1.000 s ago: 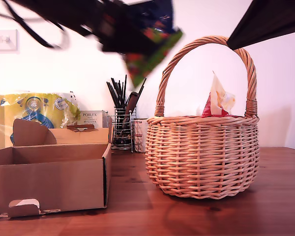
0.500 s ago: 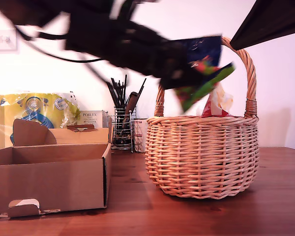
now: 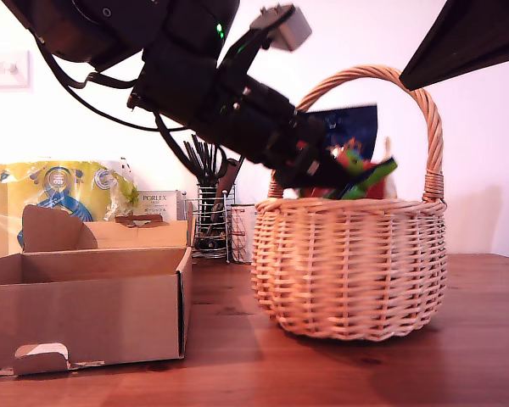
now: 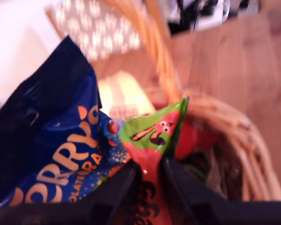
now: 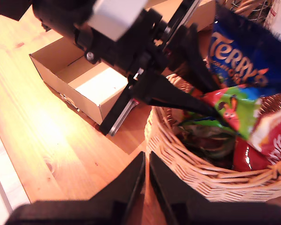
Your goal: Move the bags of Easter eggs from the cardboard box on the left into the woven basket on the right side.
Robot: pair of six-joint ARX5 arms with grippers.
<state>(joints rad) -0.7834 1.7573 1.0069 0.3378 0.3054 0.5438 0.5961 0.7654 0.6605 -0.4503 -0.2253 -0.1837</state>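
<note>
Above the basket [image 3: 349, 271], my first gripper [image 3: 343, 180] is clamped on two bags at once, a blue bag [image 3: 353, 130] and a green-and-red bag [image 3: 362, 170], at the rim under the handle. Further bags lie inside. My second gripper [image 5: 146, 187], jaws together, hangs overhead. Box [image 3: 85, 314]: exterior view's left.

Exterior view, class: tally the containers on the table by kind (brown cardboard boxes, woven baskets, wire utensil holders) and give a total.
Brown cardboard box: 1
Woven basket: 1
Wire utensil holder: 1
Total: 3
</note>
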